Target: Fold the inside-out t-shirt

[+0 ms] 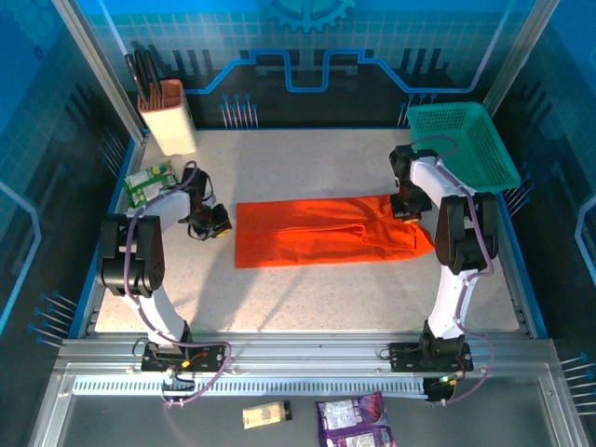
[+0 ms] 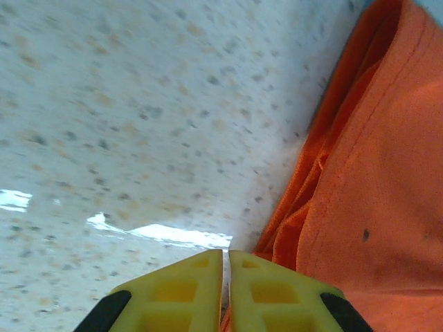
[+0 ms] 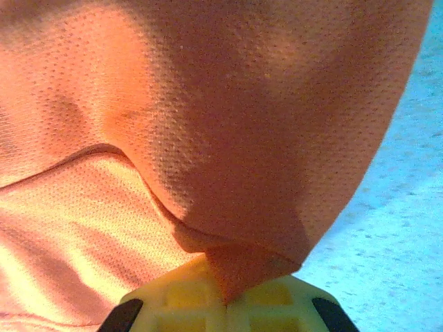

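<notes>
At the far left corner of the table (image 1: 307,158) stands a cream holder (image 1: 168,116) with dark tools in it, a green packet (image 1: 149,180) just in front of it. The left gripper (image 1: 212,223) sits low at the left end of the t-shirt (image 1: 326,233). From its wrist, the yellow fingers (image 2: 180,294) are pressed together, and the shirt's hemmed edge (image 2: 374,180) runs right up to their tips; I can't tell whether any cloth is caught between them. The shirt lies as a long orange band across the middle of the table. Near its right end, at the far edge, the right gripper (image 1: 406,209) is clamped on a pinch of cloth (image 3: 208,104) that bunches out of the jaws. A teal basket (image 1: 466,140) sits at the far right corner.
</notes>
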Tool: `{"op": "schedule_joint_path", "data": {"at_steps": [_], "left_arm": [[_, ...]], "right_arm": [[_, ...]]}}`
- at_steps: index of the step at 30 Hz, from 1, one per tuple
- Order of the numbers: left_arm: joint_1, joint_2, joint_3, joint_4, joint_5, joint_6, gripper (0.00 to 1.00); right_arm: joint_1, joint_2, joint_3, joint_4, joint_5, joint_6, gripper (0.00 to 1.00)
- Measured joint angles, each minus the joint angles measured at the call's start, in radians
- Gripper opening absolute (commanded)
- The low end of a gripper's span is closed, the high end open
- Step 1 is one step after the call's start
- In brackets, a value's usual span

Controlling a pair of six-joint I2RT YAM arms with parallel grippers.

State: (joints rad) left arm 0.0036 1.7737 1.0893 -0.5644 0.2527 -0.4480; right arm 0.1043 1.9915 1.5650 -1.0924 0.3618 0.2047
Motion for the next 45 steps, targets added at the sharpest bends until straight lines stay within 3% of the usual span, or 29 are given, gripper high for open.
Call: {"op": "schedule_joint_path", "data": {"at_steps": [8,22,33,45], "left_arm": [[-0.075,0.066,-0.008,0.044,0.04,-0.037,0.03],[-0.068,0.068,-0.026,0.078,0.071,-0.05,0.02],[-0.063,0.063,-0.043,0.1,0.085,-0.05,0.01],[-0.063,0.055,-0.059,0.124,0.089,-0.05,0.01]], "right_arm": [[0.079,-0.031,0.078,-0.064,0.01,0.013,0.0],[0.356,-0.05,0.171,-0.086,-0.249,0.115,0.0],[0.548,0.157,0.47,-0.098,-0.378,0.166,0.0],[0.65,0.351,0.742,-0.132,-0.505,0.198,0.0]]}}
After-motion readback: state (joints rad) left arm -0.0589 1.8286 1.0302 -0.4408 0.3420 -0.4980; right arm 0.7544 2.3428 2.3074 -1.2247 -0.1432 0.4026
